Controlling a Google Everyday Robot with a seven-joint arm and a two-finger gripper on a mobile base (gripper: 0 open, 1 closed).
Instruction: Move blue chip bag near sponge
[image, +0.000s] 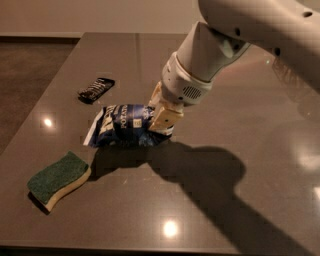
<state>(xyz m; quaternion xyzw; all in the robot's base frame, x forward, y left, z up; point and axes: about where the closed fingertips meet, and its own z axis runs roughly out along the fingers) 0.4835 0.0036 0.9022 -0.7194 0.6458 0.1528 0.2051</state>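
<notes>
Camera view: my gripper (161, 119) is at the right end of the crumpled dark blue foil chip bag (120, 126), jaws starting to open. I judge the bag is carried just off the dark glossy table (240, 100) (shadow beneath), near the green-topped yellow foam sponge (57, 181) but not touching it. Count: one bag, one sponge, one small black wrapped bar (96, 88).

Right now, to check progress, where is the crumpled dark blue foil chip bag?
Camera view, left of centre: the bag is between the black wrapped bar and green-topped sponge, the gripper at its right end.
</notes>
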